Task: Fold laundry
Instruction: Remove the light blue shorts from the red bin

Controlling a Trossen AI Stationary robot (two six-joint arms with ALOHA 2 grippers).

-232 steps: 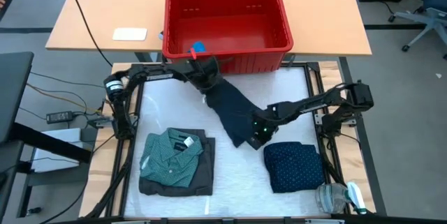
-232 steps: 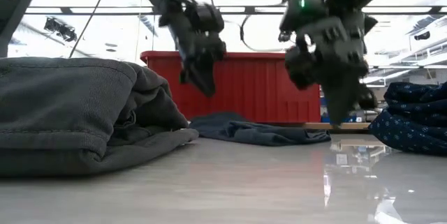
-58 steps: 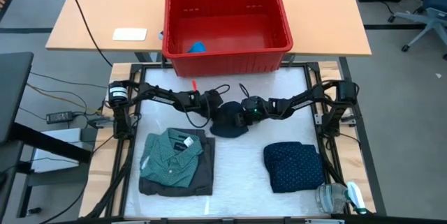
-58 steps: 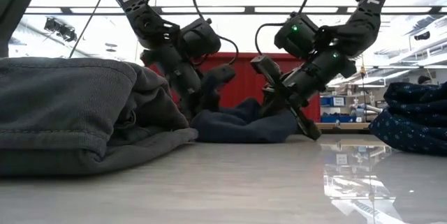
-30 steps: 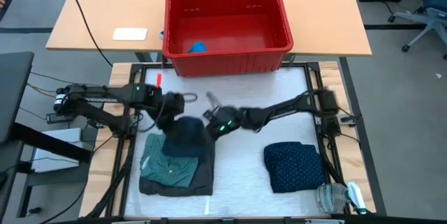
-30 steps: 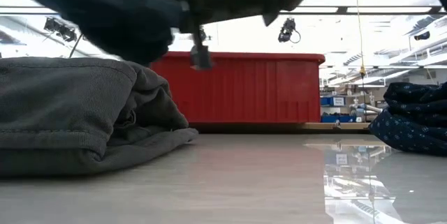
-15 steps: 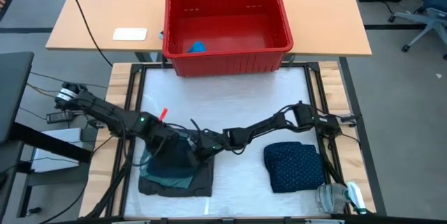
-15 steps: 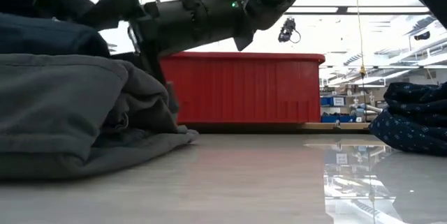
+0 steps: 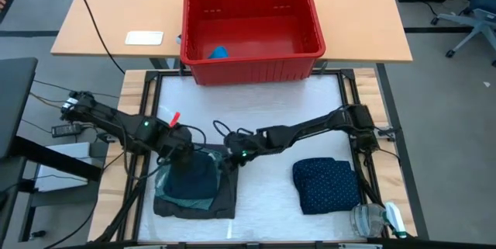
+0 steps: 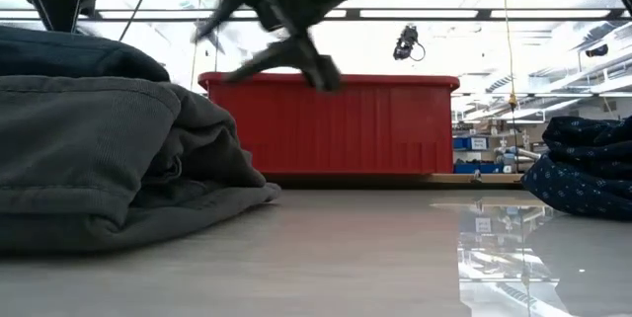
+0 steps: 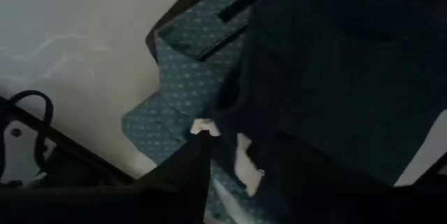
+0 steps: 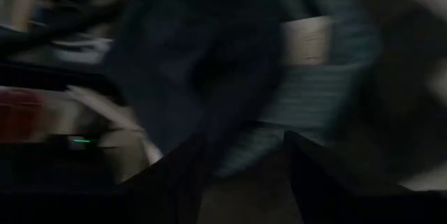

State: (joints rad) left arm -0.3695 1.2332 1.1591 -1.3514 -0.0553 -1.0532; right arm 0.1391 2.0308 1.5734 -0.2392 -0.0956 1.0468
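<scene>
The white worktop [image 9: 263, 102] is framed by wooden rails on the left and right, and a red basket [image 9: 252, 24] stands at its far edge. A wide bare strip runs from the basket down the middle to the near edge, between the two stacks.

On the near left lies a stack: grey piece [image 9: 226, 196] at the bottom, teal shirt [image 9: 164, 178] on it, and the dark piece [image 9: 194, 181] on top, covering most of the shirt. A folded navy piece [image 9: 325, 184] lies near right, well apart from the stack.

The left end effector [image 9: 180, 158] sits at the far edge of the dark piece; in its wrist view its fingers [image 11: 188, 165] stand parted just above the cloth [image 11: 335, 63], gripping nothing. The right end effector [image 9: 234, 158] is just beside the stack's far right corner, off the dark piece; in the low view its fingers [image 10: 296, 55] are spread and empty, raised above the worktop.
</scene>
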